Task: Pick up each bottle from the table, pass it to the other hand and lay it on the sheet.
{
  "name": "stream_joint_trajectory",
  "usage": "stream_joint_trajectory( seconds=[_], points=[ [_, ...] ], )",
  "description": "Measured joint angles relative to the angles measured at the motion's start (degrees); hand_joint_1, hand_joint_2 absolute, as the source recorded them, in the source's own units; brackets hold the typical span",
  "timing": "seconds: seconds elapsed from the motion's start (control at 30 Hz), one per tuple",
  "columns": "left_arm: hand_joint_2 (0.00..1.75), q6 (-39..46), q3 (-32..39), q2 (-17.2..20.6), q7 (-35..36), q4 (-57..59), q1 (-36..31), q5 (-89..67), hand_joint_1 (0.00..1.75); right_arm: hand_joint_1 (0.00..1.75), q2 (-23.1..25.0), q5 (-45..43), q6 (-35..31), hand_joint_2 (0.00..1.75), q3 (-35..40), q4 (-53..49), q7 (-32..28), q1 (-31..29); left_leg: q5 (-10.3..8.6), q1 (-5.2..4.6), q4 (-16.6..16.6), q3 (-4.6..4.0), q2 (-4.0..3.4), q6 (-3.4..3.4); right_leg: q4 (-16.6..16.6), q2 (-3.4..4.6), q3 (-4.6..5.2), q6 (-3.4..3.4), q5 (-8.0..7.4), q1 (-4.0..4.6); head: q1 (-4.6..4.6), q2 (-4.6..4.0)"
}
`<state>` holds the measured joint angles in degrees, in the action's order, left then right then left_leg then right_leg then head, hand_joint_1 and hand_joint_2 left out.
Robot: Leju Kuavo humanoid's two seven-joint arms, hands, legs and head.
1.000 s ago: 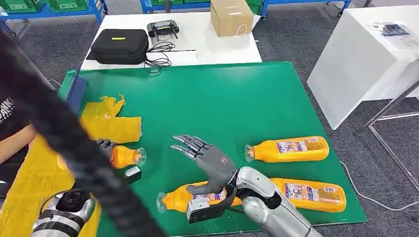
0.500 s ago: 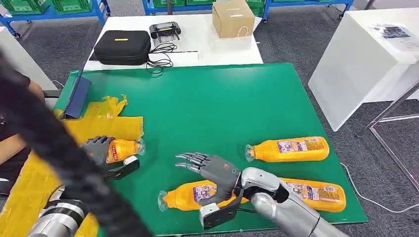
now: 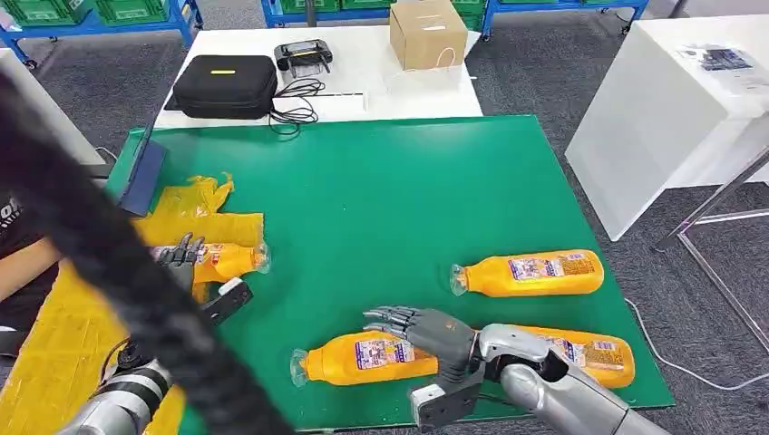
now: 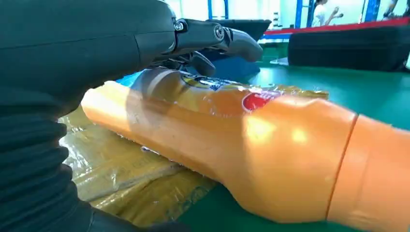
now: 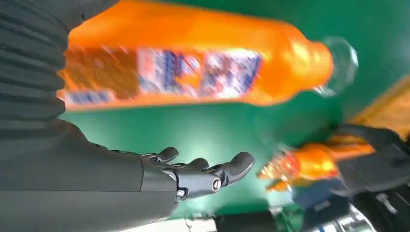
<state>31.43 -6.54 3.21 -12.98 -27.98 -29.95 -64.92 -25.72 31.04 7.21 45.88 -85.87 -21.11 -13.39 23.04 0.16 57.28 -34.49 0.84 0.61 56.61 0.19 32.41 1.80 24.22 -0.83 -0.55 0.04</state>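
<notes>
Left hand point(image 3: 184, 256) open over bottle point(image 3: 222, 261) on sheet point(image 3: 54, 335); right hand point(image 3: 426, 328) open, should wrap near-edge bottle point(image 3: 363, 355) mid-body

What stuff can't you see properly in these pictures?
- Head view: a thick black blurred cable hides much of the crinkly yellow plastic sheet and the left robot hand.
- Head view: the right robot hand covers part of the nearest orange plastic bottle.
- Right wrist view: that bottle's label is too blurred to read.
- Left wrist view: the orange bottle on the sheet is cut off at the edge.
</notes>
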Motion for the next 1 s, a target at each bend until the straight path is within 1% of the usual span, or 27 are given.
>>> stream_joint_trajectory(
  seconds=[0.13,0.2,0.37,0.57,0.67,0.77,0.8,0.83,0.9,1.0],
  points=[
    [1.75,0.2,0.7,-0.5,-0.6,-0.1,0.4,0.5,0.0,0.0,-0.9,0.0,-0.1,1.75,0.0,-0.1,0.1,0.8,0.0,0.0,0.0,-0.12,0.01,0.0,0.0,-0.02,0.14,0.0,0.0,0.0,-0.02,0.0],
    [1.75,0.4,0.8,-0.9,-2.1,-1.2,1.1,1.6,0.0,0.0,-1.1,1.3,-1.0,1.75,-0.4,-0.3,1.1,1.5,0.0,0.0,0.0,-0.13,0.02,0.0,0.0,-0.03,0.14,0.0,0.0,0.0,0.0,0.0],
    [1.75,-1.7,-0.1,-2.8,-4.6,-8.6,5.8,6.7,0.0,0.0,-0.8,10.5,-5.9,1.75,-1.3,-0.5,7.5,3.4,0.01,0.0,0.0,-0.24,0.02,0.01,0.0,-0.04,0.22,0.0,0.0,-0.02,0.0,0.0],
    [1.75,-4.6,-4.2,-4.0,-4.4,-22.2,13.5,10.8,0.0,0.0,-0.3,21.1,-9.1,1.75,-1.5,-0.5,14.7,5.2,0.01,-0.01,0.0,-0.49,0.0,0.01,0.0,-0.03,0.48,0.01,0.0,-0.02,0.0,0.0],
    [1.75,-5.2,-5.8,-4.2,-3.9,-27.9,16.5,11.0,0.0,0.0,0.9,26.3,-11.0,1.75,-2.1,-0.4,18.4,5.8,0.01,0.0,0.0,-0.51,-0.02,0.01,0.0,-0.01,0.53,0.01,0.0,-0.01,0.0,0.0],
    [1.75,-5.4,-6.9,-4.5,-3.4,-31.7,18.5,11.0,0.0,0.0,2.6,29.9,-11.4,1.75,-2.3,-0.1,21.1,5.9,0.01,0.01,0.0,-0.52,-0.04,0.01,0.0,-0.02,0.56,0.01,0.0,0.01,0.0,0.0],
    [1.75,-5.9,-7.2,-4.5,-3.4,-32.6,18.9,11.4,0.0,0.02,3.0,31.2,-11.4,1.75,-2.3,0.0,22.0,5.9,0.01,0.02,0.0,-0.53,-0.04,0.0,0.0,-0.02,0.55,0.01,0.0,0.02,0.0,0.0],
    [1.75,-6.4,-7.3,-4.6,-3.4,-33.6,19.4,11.9,0.0,0.12,3.4,32.7,-11.3,1.75,-2.3,0.2,22.9,5.9,0.01,0.03,0.0,-0.54,-0.04,0.0,0.0,-0.02,0.56,0.01,0.0,0.02,0.0,0.0],
    [1.75,-7.2,-7.9,-4.7,-3.6,-35.5,20.4,12.5,0.0,0.12,4.2,34.0,-10.9,1.75,-2.3,0.9,23.4,5.6,0.01,0.03,0.0,-0.54,-0.08,0.0,0.0,-0.01,0.56,0.01,0.0,0.03,0.0,0.0],
    [1.75,-8.5,-9.0,-4.9,-4.9,-37.8,21.0,14.4,0.0,0.12,5.5,33.1,-9.6,1.75,-2.3,3.3,21.9,4.2,0.01,0.03,0.0,-0.53,-0.1,0.01,0.0,-0.01,0.57,-0.06,-0.05,0.03,0.0,0.0]
  ],
)
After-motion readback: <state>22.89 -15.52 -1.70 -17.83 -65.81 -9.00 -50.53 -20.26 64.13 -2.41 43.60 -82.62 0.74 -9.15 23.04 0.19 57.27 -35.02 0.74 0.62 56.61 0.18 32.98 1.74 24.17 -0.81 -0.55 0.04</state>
